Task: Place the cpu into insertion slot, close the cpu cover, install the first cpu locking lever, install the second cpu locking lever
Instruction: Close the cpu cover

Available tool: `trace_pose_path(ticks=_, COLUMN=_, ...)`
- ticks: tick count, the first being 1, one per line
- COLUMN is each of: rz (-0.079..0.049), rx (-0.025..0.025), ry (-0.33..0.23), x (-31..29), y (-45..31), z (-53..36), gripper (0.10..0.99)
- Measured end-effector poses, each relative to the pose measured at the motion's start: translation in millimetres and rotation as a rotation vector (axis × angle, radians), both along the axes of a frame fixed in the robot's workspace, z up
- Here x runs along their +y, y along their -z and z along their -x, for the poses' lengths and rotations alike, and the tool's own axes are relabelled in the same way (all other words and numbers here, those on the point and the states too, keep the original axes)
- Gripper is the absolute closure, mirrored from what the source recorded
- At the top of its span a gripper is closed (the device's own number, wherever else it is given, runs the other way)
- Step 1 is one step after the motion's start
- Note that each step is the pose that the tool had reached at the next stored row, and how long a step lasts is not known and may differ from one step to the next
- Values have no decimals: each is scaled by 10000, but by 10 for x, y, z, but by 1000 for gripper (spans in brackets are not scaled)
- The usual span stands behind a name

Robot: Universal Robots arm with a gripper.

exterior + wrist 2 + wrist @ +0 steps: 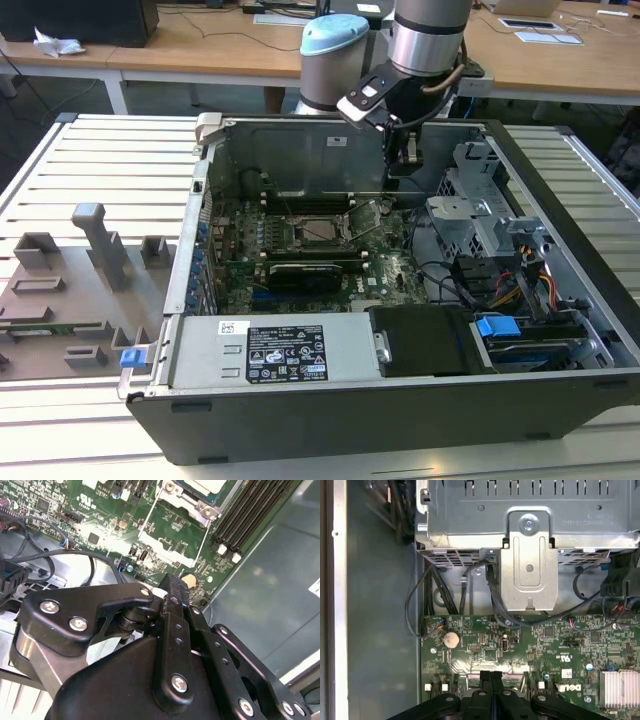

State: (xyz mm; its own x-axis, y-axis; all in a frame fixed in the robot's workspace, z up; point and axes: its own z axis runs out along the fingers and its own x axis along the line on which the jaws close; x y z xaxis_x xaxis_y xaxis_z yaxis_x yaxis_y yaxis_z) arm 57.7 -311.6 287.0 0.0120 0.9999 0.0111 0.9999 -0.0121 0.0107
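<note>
Bright even light, glare on motherboard [102,536], foreground perhaps soft

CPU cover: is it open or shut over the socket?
Open. In the exterior view the cpu cover stands tilted up beside the socket, leaving the cpu uncovered.

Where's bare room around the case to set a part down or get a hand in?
Free: the slatted table at the exterior view's left, beyond the grey fixture tray. Crowded: inside the case, cables and drive cage pack the exterior view's right of the motherboard, beside the gripper.
</note>
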Motion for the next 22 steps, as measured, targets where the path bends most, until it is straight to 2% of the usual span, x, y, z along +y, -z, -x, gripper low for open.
trace_pose_path(ticks=7, rz=5, rx=1, ry=-1, x=3, y=60, z=-104, gripper=980)
trace_pose_path(ticks=15, rz=6, rx=2, ry=-2, x=3, y=119, z=-162, gripper=980)
trace_pose_path(ticks=22, rz=6, rx=2, ry=-3, x=3, y=221, z=-211, gripper=980)
